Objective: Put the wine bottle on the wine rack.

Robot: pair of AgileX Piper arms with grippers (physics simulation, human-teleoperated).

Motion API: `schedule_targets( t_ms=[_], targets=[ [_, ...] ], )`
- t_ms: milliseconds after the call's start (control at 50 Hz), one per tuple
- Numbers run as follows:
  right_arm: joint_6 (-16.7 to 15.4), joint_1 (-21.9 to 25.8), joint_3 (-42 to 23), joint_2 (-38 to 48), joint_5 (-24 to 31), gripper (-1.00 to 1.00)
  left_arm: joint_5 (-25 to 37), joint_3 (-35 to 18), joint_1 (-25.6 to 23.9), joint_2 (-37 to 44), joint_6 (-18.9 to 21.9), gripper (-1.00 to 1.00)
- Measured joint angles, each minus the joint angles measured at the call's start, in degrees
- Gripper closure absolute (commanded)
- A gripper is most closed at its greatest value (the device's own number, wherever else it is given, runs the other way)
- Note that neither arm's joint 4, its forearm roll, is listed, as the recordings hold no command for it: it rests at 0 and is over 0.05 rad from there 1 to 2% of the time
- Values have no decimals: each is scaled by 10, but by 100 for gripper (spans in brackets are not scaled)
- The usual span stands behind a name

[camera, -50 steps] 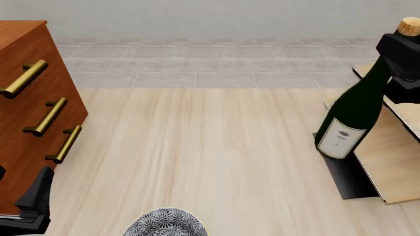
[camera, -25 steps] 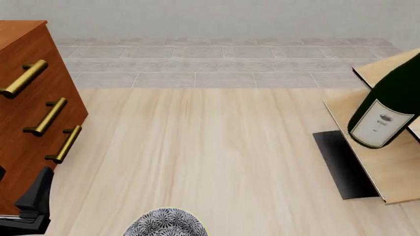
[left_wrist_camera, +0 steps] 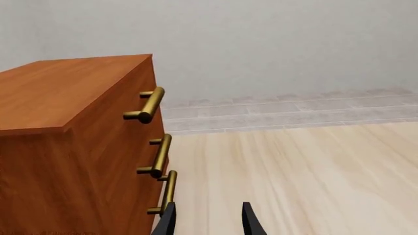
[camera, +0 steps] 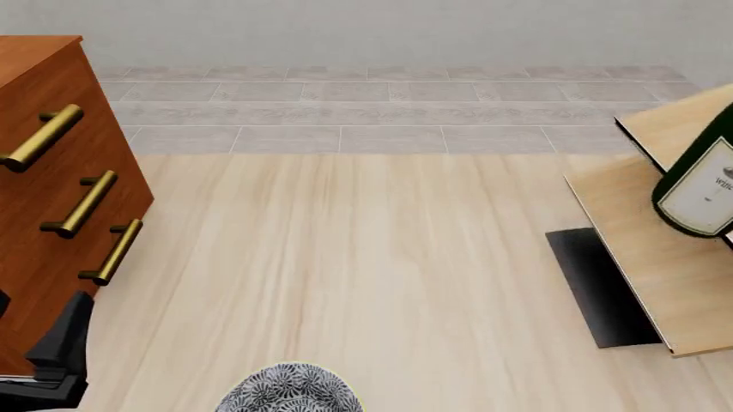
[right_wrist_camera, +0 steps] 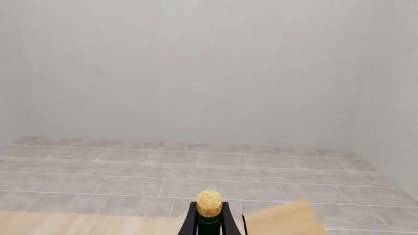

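Two big wooden pieces frame the pale plank-grain table point(camera: 366, 283): at nine o'clock a reddish-brown drawer cabinet point(camera: 46, 197) with round brass bar handles point(camera: 81, 204), at three o'clock the wine rack point(camera: 670, 283), slanted pale-wood panels over a flat black base plate. Glossy dark green, the wine bottle point(camera: 701, 184) hangs tilted over the rack's panels, white label showing. Right gripper point(right_wrist_camera: 209, 220) clamps the neck under the tan cork point(right_wrist_camera: 209, 202); left gripper point(left_wrist_camera: 207, 223) sits parted beside the cabinet.

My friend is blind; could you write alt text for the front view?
A dark green glass wine bottle hangs tilted over a pale-wood slatted wine rack at the right edge. A reddish-brown drawer cabinet stands left.
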Motion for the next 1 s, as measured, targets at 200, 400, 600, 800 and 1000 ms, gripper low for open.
schedule_targets(
  t_ms=[200,400,600,800,1000],
  targets=[
    [18,-39,-14,13,2,100,1,0,0,-2,-2,-100],
    [34,-77,-23,24,3,100,3,0,0,-5,-3,-100],
    [53,-109,-26,30,-1,100,4,0,-2,-7,-3,-100],
    [74,-135,-23,39,-11,100,5,0,-2,-7,-4,-100],
    [95,-161,-15,50,-26,100,7,0,-2,-7,-4,-100]
  ],
)
